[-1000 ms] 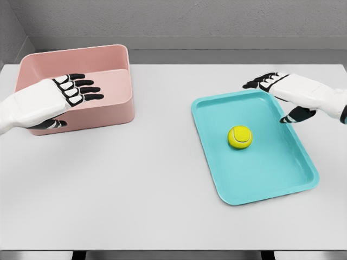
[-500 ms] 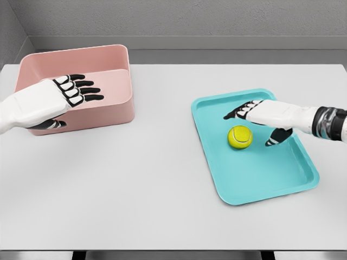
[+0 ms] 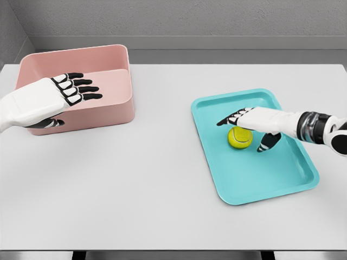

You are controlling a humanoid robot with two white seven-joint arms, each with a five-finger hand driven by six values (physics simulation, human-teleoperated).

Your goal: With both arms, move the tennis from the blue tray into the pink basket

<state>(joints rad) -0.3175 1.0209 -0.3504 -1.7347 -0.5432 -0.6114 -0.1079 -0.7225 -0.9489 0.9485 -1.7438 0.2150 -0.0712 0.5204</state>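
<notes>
A yellow-green tennis ball lies in the upper middle of the blue tray on the right side of the table. My right hand reaches over the ball from the right, fingers extended above its top and thumb down by its right side, open and not closed around it. The pink basket stands at the back left. My left hand hovers over the basket's interior, fingers spread flat and holding nothing.
The white table stretches between basket and tray. A grey wall runs behind the table's back edge.
My right hand has moved left and down from the tray's back right corner until it is over the ball. The left hand has hardly shifted. The ball stays put.
</notes>
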